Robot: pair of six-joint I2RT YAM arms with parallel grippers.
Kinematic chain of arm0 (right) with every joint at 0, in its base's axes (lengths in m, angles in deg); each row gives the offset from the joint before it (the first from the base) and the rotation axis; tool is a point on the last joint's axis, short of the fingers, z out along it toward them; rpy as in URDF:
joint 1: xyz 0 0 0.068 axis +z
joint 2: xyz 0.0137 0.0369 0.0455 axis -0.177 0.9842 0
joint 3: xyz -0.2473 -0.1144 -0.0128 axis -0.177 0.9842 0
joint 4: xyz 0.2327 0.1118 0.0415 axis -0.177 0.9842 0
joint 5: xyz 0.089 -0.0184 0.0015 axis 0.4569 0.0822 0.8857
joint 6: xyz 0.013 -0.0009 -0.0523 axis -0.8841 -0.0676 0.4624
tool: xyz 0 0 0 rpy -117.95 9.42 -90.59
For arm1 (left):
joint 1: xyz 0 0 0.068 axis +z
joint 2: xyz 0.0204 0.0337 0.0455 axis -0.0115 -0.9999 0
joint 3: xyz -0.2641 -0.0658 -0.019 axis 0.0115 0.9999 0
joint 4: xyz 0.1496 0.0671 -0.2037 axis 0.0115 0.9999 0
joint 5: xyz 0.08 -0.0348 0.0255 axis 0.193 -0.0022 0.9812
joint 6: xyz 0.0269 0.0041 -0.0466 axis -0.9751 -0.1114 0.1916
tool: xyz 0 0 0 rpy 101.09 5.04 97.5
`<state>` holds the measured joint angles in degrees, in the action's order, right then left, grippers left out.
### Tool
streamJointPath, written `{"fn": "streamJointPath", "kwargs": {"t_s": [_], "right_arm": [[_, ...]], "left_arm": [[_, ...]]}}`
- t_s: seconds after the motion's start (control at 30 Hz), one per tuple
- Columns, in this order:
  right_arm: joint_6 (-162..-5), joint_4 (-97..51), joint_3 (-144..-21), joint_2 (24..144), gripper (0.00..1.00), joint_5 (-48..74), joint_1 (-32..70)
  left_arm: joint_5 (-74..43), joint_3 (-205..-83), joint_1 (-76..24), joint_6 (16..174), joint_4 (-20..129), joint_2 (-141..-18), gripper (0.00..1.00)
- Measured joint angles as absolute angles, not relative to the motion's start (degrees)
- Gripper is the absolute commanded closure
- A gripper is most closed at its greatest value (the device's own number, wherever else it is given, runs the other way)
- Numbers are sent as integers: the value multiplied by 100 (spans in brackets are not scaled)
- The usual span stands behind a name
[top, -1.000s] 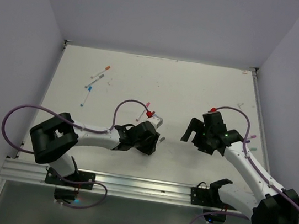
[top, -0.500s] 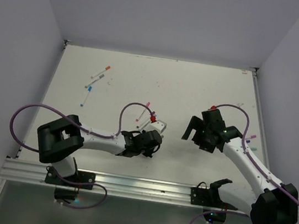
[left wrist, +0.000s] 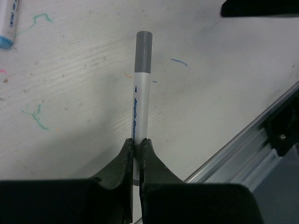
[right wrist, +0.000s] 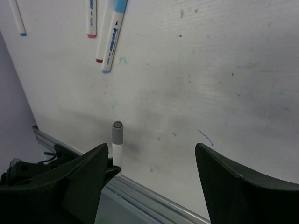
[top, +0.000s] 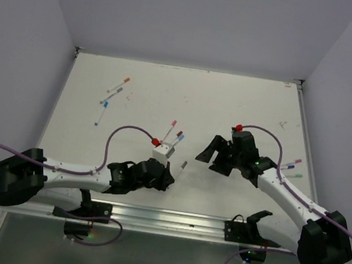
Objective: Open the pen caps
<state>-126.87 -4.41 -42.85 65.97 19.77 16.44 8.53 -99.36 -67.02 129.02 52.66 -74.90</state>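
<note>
My left gripper has just risen a little by the near edge of the table (top: pixel 232 107). My right arm has swung left towards it.

The pen (left wrist: pixel 138 102) is slim and white-barrelled with blue print along its side, and the grey cap (left wrist: pixel 143 45) is still seated on its far end. It sits in my left gripper (left wrist: pixel 137 148), whose jaws are pinched tight on the lower barrel. The capped end points at my right gripper (right wrist: pixel 149 150).

My right jaws are spread wide and hold nothing. The grey cap stands between them in the right wrist view, closer to the left-hand finger, and I cannot tell how far short of them it is.

My left arm lies almost flat and my right forearm reaches in from the right. A blue-capped pen (right wrist: pixel 112 37) and a pink-tipped pen (right wrist: pixel 91 18) lie on the table just beyond.
</note>
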Motion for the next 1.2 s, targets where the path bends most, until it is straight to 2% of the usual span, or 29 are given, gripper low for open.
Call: {"fn": "streamJointPath", "kwargs": {"t_s": [0.13, 0.33, 0.57, 0.87, 1.1, 1.2], "right_arm": [[-12834, -873, -4222, 6780, 23, 2069, 2085], [-12939, -1276, -4226, 6896, 33, 1949, 2669], [-13083, -1730, -4224, 7202, 53, 1914, 2736], [-13175, -1923, -4220, 7296, 60, 1805, 2881], [-13258, -2069, -4078, 7301, 61, 1783, 2940], [-13295, -2135, -3979, 7351, 69, 1783, 2966]], "left_arm": [[694, -9912, -6704, 13094, 4871, -7359, 100], [525, -9870, -6704, 13289, 4606, -7363, 100], [451, -9741, -6704, 13391, 4525, -7339, 100], [449, -9733, -6704, 13394, 4517, -7223, 100], [449, -9733, -6704, 13396, 4517, -7223, 100], [449, -9733, -6702, 13396, 4519, -7223, 100]]}}
